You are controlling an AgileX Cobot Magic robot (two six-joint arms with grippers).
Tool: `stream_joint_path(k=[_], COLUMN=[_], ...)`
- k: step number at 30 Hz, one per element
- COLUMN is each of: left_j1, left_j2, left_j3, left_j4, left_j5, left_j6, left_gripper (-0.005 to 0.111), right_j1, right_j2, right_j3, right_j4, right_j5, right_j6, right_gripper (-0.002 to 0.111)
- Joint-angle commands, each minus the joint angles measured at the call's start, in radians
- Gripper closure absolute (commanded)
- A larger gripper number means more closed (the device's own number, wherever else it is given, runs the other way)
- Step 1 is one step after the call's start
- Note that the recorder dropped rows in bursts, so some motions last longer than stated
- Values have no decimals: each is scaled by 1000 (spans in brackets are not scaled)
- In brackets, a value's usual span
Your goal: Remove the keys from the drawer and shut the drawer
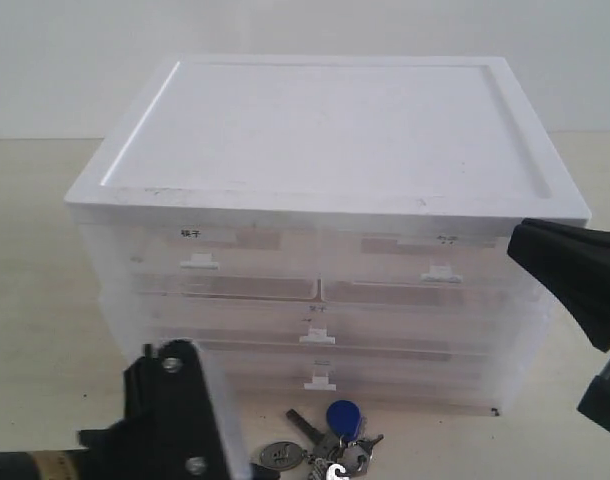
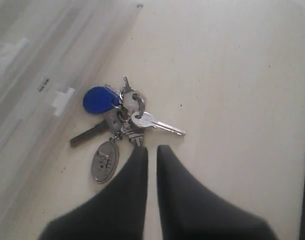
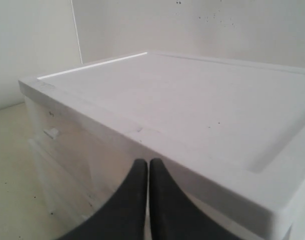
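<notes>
Keys (image 2: pixel 123 120) lie just before the drawer (image 1: pixel 320 372); I judge them light, loose, slippery, best pinched at the ring. Left gripper (image 2: pixel 151 150) and right gripper (image 3: pixel 148 163) are both pressed together, empty.

keys (image 1: pixel 330 445) on table (image 1: pixel 45 300) just in front of cabinet (image 1: pixel 325 200) (btm drawer (image 1: pixel 319 378))

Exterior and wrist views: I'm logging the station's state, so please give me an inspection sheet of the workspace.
Surface: pale table, bare apart from the items below.
Job's things: keys on the table in front of the cabinet; drawer looks pushed in.
Clutter: nothing seen.
Grippers: left tool nearly shut, empty, by the keys; right tool shut, empty, near the cabinet's top edge.
Cables: nothing seen.
Surroundings: plain wall.
</notes>
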Motion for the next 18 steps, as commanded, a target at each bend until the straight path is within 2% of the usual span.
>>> stream_joint_path(k=[1,9,18], left_j1=[-7,-5,4], left_j2=[170,393,503], left_j3=[-98,-233,-282], left_j4=[24,25,25], left_j5=[-14,65,67], left_j6=[-13,-13,-11], left_gripper=[102,102,102], right_j1=[1,1,1], right_j2=[-5,-5,-5], right_j3=[-6,-6,-6], right_j4=[-1,-5,-5], right_j5=[2,23,24], right_j6=[-8,7,7], right_gripper=[109,109,109])
